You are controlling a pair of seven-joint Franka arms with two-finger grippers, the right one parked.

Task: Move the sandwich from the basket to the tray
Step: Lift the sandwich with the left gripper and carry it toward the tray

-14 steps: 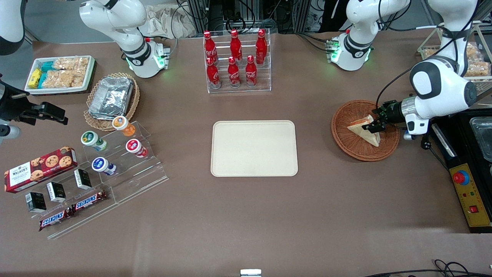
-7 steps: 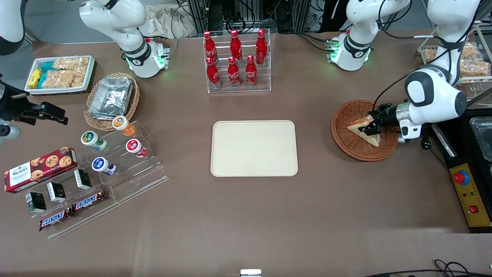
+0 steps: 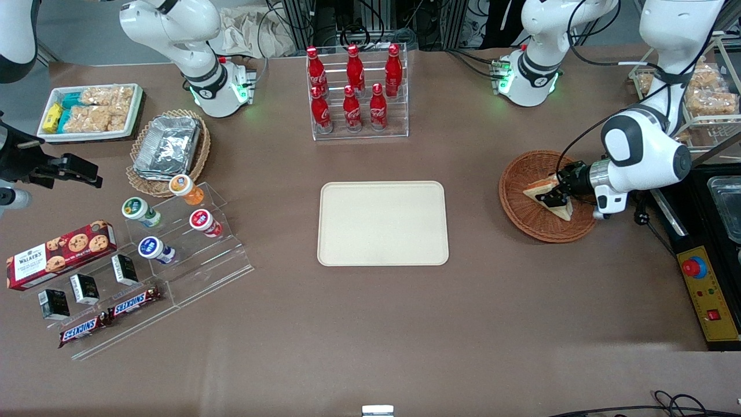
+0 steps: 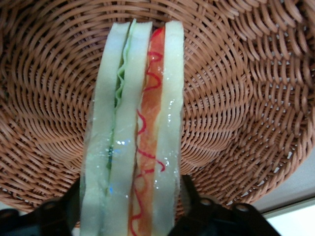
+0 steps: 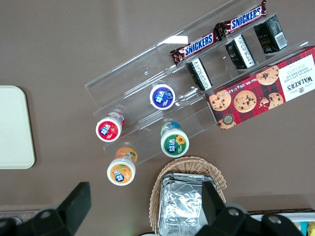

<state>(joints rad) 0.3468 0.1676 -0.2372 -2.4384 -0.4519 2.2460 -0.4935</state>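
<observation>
Inside the basket (image 3: 524,200) we see the hand (image 3: 554,193), its two black fingers (image 4: 194,199) pressed against the outer bread faces of the sandwich (image 3: 544,188), so it is clamped on the wedge. In the wrist view the sandwich (image 4: 133,132) stands on edge between the fingers, green and red filling showing between the pale slices, with the basket weave (image 4: 236,98) close around it. The sandwich is in the basket and, as far as we can tell, rests on its floor.

The tray (image 3: 382,223) lies flat on the tabletop (image 3: 405,324), well apart from the basket toward the parked arm's end, with nothing on it. Farther from the front camera than the tray stands a clear rack of red bottles (image 3: 354,87). Toward the parked arm's end we find a tan basket holding foil containers (image 3: 168,145), a white tray of snack packets (image 3: 90,110), a clear stepped stand with small cups (image 3: 191,220), a biscuit box (image 3: 58,253) and chocolate bars (image 3: 110,315). Nothing stands between basket and tray.

The arm (image 3: 642,150) reaches in low from the working arm's end, its wrist pointing steeply down over the basket rim.
</observation>
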